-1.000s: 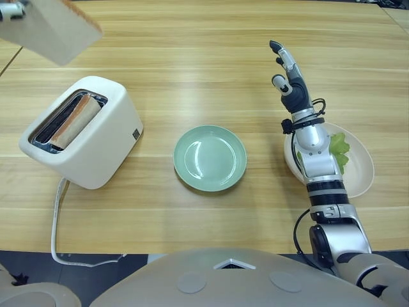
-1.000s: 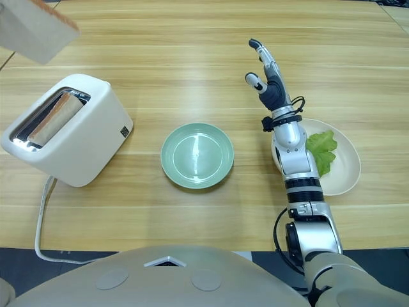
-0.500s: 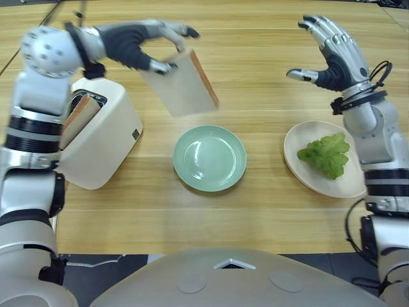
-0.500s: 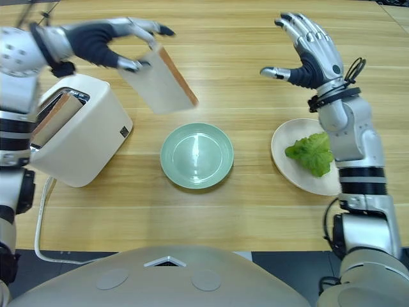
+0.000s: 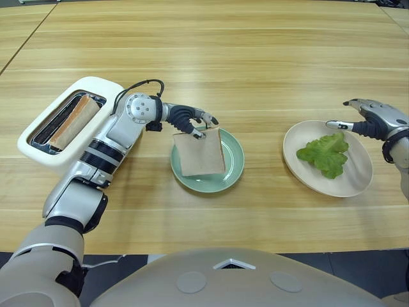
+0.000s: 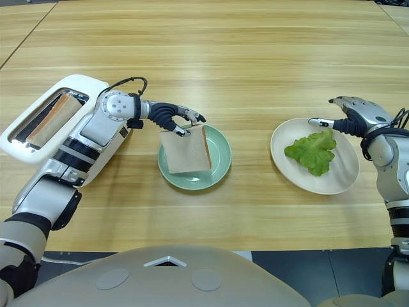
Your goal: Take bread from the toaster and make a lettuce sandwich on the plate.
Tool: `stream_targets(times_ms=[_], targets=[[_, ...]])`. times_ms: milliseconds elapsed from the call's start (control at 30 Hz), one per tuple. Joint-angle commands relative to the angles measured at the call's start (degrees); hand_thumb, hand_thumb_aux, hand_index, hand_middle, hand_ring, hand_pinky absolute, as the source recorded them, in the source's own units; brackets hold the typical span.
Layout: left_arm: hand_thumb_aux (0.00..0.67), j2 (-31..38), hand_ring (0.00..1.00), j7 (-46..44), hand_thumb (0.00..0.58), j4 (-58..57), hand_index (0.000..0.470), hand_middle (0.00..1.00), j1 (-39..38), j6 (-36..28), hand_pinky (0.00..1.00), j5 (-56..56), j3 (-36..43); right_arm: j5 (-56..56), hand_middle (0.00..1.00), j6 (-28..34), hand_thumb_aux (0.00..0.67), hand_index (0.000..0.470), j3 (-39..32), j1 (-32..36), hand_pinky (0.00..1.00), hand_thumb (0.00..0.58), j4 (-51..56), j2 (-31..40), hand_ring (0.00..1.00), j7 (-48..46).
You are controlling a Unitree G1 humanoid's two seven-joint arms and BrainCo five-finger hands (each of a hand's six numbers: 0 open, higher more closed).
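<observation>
My left hand (image 5: 190, 120) is shut on the top edge of a bread slice (image 5: 199, 153). The slice leans down onto the green plate (image 5: 232, 167) at the table's middle. To the left stands the white toaster (image 5: 105, 89), with a second slice (image 5: 75, 121) in its slot. On the right, a lettuce leaf (image 6: 311, 151) lies on a beige plate (image 6: 332, 182). My right hand (image 6: 353, 115) hovers open over that plate's far rim, just above the lettuce and holding nothing.
My wrist's black cable loops up behind my left forearm. Bare wooden table spreads across the far half and between the two plates.
My left hand has brought the bread slice down from the air onto the green plate. My right hand has dropped from high above the table to just over the lettuce plate.
</observation>
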State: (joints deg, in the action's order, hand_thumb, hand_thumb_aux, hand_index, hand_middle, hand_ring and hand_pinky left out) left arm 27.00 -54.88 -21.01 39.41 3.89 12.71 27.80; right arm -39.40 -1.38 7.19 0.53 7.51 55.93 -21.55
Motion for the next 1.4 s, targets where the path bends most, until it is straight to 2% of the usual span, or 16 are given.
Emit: stream_targets(times_ms=[33, 200, 233, 267, 300, 333, 500, 733, 1000, 1100, 1267, 1333, 1367, 1400], targets=[[0.67, -2.64, 0.0, 3.43, 0.58, -6.32, 0.47, 0.0, 0.64, -3.04, 0.0, 5.17, 2.16, 0.22, 0.0, 0.76, 0.0, 0.0, -2.23, 1.03, 0.0, 0.0, 0.54, 0.65, 0.0, -1.23], [0.67, -3.23, 0.0, 6.58, 0.58, -7.75, 0.47, 0.0, 0.46, -2.39, 0.0, 8.0, 2.03, 0.38, 0.0, 0.39, 0.0, 0.0, -4.68, 3.16, 0.0, 0.0, 2.17, 0.89, 0.0, -2.07], [0.523, -2.95, 0.0, 6.9, 0.552, -7.17, 0.367, 0.0, 0.17, -2.41, 0.0, 8.27, 1.91, 0.32, 0.0, 0.2, 0.0, 0.0, -5.28, 3.71, 0.0, 0.0, 2.69, 0.91, 0.0, -2.28], [0.376, -2.73, 0.0, 7.41, 0.468, -6.79, 0.264, 0.0, 0.06, -2.39, 0.0, 8.52, 1.75, 0.29, 0.0, 0.05, 0.0, 0.0, -5.77, 4.04, 0.0, 0.0, 3.08, 0.95, 0.0, -2.48], [0.032, -2.51, 0.0, 7.89, 0.053, -6.51, 0.022, 0.0, 0.08, -2.39, 0.0, 8.8, 1.62, 0.31, 0.0, -0.03, 0.0, 0.0, -6.2, 4.23, 0.0, 0.0, 3.38, 1.02, 0.0, -2.64], [0.0, -2.01, 0.0, 8.4, 0.0, -5.86, 0.0, 0.0, 0.12, -2.26, 0.0, 9.22, 1.27, 0.23, 0.0, -0.16, 0.0, 0.0, -6.8, 4.52, 0.0, 0.0, 3.79, 1.04, 0.0, -2.92], [0.0, 1.06, 0.0, 9.77, 0.0, 2.09, 0.0, 0.0, 0.14, -4.39, 0.0, 9.05, -2.93, -0.8, 0.0, -0.84, 0.0, 0.0, -9.42, 5.12, 0.0, 0.0, 4.3, 1.54, 0.0, -3.85], [0.0, 5.73, 0.0, 8.64, 0.0, 16.15, 0.0, 0.0, -3.53, -10.5, 0.0, 8.14, -8.51, -6.92, 0.0, -2.02, 0.0, 0.0, -10.35, 0.92, 0.0, 0.0, -5.35, 8.06, 0.0, -6.23], [0.0, 8.57, 0.0, 8.75, 0.0, 17.51, 0.0, 0.0, -6.3, -10.64, 0.0, 8.34, -9.88, -10.86, 0.0, -7.47, 0.0, 0.0, -16.12, -0.84, 0.0, 0.0, -8.52, 9.98, 0.0, -10.58], [0.0, 9.44, 0.0, 8.37, 0.0, 18.74, 0.0, 0.0, -6.79, -10.83, 0.0, 7.37, -11.06, -11.64, 0.0, -9.1, 0.0, 0.0, -17.97, 0.22, 0.0, 0.0, -8.08, 9.45, 0.0, -11.54], [0.0, 10.72, 0.0, 6.75, 0.0, 25.42, 0.0, 0.0, -9.98, -11.97, 0.0, 4.89, -13.08, -13.04, 0.0, -10.84, 0.0, 0.0, -21.31, 3.92, 0.0, 0.0, -1.53, 7.25, 0.0, -10.77], [0.0, 11.62, 0.0, 5.83, 0.0, 30.56, 0.0, 0.0, -11.61, -13.25, 0.0, 4.06, -14.06, -13.01, 0.0, -11.04, 0.21, 0.147, -21.65, 4.12, 0.0, 0.307, -0.48, 7.26, 0.0, -10.15], [0.0, 12.03, 0.0, 5.41, 0.0, 33.08, 0.0, 0.0, -12.33, -14.09, 0.0, 3.65, -14.65, -12.89, 0.0, -11.06, 0.321, 0.225, -21.59, 3.89, 0.0, 0.422, -0.38, 7.4, 0.0, -9.71], [0.0, 12.3, 0.0, 5.03, 0.0, 35.15, 0.0, 0.0, -12.81, -14.79, 0.0, 3.26, -15.09, -12.66, 0.0, -10.94, 0.302, 0.212, -21.25, 3.29, 0.0, 0.405, -0.53, 7.66, 0.0, -9.17]])
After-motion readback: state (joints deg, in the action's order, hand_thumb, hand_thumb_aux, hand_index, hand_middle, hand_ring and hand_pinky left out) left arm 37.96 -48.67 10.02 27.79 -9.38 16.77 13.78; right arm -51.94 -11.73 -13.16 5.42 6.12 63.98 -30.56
